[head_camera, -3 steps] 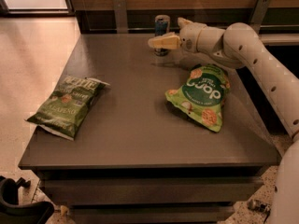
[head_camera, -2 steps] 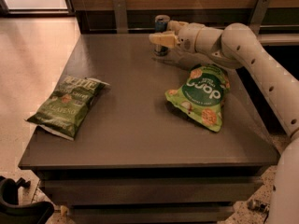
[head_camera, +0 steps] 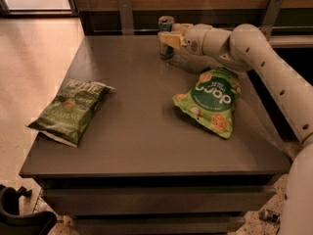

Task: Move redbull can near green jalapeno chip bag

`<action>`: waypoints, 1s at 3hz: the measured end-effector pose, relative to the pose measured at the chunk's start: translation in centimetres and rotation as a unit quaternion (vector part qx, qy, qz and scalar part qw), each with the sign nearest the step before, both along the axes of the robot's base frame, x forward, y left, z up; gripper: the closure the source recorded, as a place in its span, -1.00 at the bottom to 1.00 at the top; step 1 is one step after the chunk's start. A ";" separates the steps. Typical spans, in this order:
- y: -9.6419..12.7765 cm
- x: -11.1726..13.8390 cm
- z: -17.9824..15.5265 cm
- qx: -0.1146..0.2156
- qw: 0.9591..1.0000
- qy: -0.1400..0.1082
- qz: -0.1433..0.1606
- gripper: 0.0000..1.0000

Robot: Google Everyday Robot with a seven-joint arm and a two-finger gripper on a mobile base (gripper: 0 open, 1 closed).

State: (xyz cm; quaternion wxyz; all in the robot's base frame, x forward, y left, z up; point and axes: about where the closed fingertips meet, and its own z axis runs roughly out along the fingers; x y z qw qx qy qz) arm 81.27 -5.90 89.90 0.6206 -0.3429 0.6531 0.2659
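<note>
The redbull can (head_camera: pixel 165 27) stands upright at the far edge of the dark table (head_camera: pixel 142 131), near the middle. My gripper (head_camera: pixel 172 34) reaches in from the right and is at the can, nearly closed on it, with one tan finger (head_camera: pixel 168 39) across the can's front and the other behind it. The can rests on the table. The green jalapeno chip bag (head_camera: pixel 71 110) lies flat near the table's left edge, far from the can.
A brighter green chip bag (head_camera: pixel 211 100) with a dark round logo lies right of centre, just under my arm (head_camera: pixel 254 53). A wooden wall with metal brackets runs behind the table. Open floor lies to the left. A dark object (head_camera: pixel 19 214) sits at the bottom left.
My gripper has moved left and toward the far edge, from just in front of the can to around it. The can has shifted slightly left; both bags have not moved.
</note>
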 end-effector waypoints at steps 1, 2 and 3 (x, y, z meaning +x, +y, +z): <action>0.3 0.0 0.0 0.000 1.000 0.000 0.002 1.00; 0.4 -0.1 0.2 0.002 1.000 0.003 0.005 1.00; 0.4 -0.4 0.8 0.008 1.000 0.011 0.015 1.00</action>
